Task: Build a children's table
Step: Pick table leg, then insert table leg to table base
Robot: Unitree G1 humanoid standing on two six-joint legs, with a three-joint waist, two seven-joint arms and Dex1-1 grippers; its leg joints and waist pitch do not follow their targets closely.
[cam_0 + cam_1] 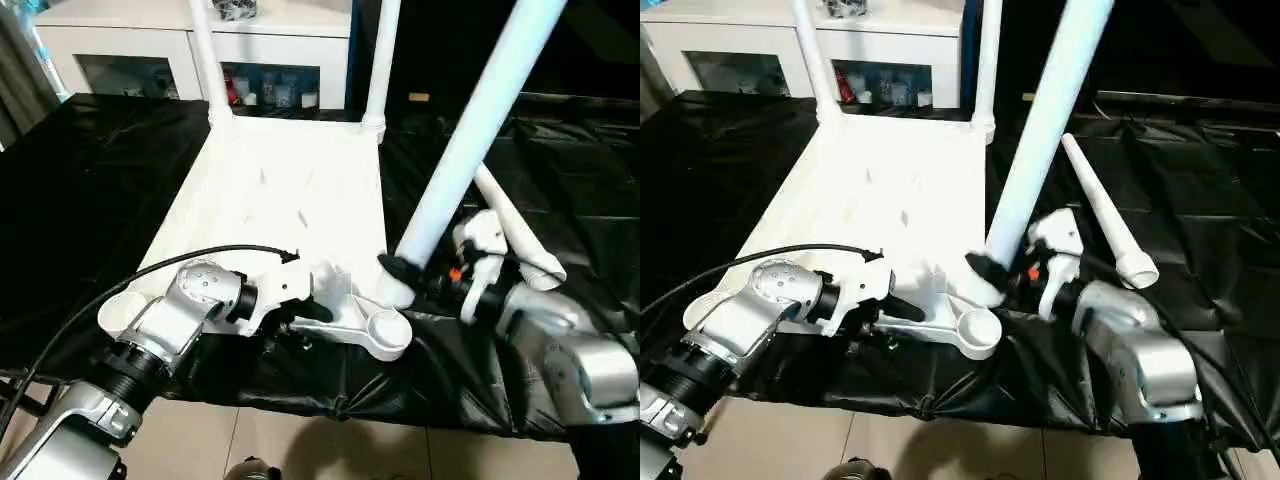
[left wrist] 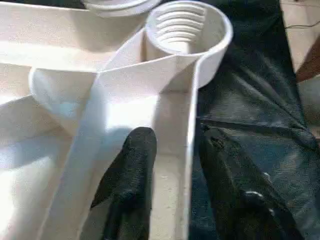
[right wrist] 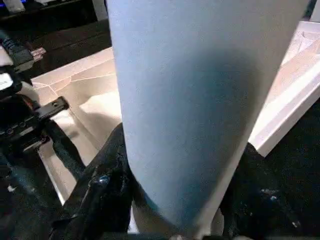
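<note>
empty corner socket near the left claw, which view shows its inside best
Left wrist view: the empty corner socket sits close, its inner thread ridges visible. Both eye views show it as a small round cup from outside. The right wrist view gives no clear sight of it.

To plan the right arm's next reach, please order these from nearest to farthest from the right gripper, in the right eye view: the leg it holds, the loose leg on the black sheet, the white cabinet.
1. Held leg, between the right gripper's jaws.
2. Loose leg, lying on the black sheet just beyond the gripper.
3. White cabinet, far behind the table top.

White tabletop (image 1: 280, 190), black sheet (image 1: 90, 190)
</note>
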